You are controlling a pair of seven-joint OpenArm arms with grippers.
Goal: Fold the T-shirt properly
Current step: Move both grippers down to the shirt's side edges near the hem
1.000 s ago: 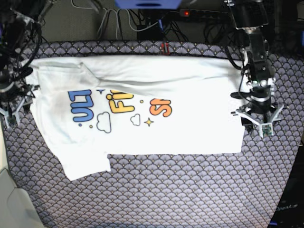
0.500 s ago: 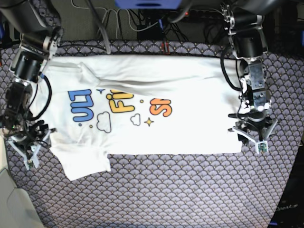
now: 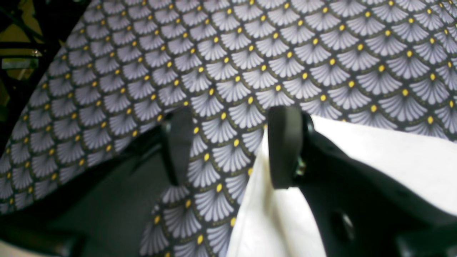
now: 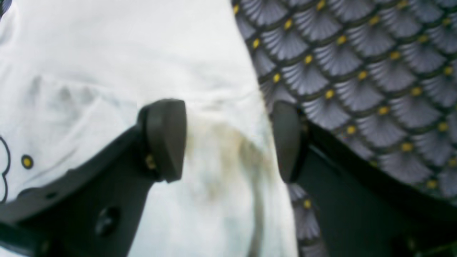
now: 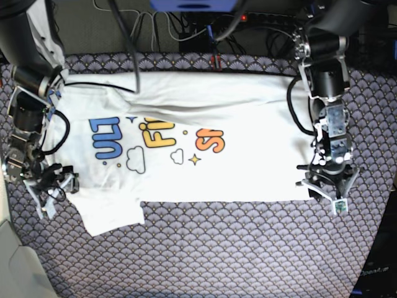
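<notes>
The T-shirt [image 5: 186, 149] looks soft, light and limp; best taken at its lower corners. The left gripper [image 3: 228, 146] and right gripper [image 4: 228, 139] stand wide, holding nothing.

My base camera looks straight down from high up on the whole patterned cloth [image 5: 217, 248] and the T-shirt [image 5: 248, 161]. My two wrist cameras sit close behind my fingers, each looking down at a shirt edge that the base view also shows.

Left pincer [image 3: 228, 146] spread open, T-shirt [image 3: 378, 150] corner beside one pad
</notes>
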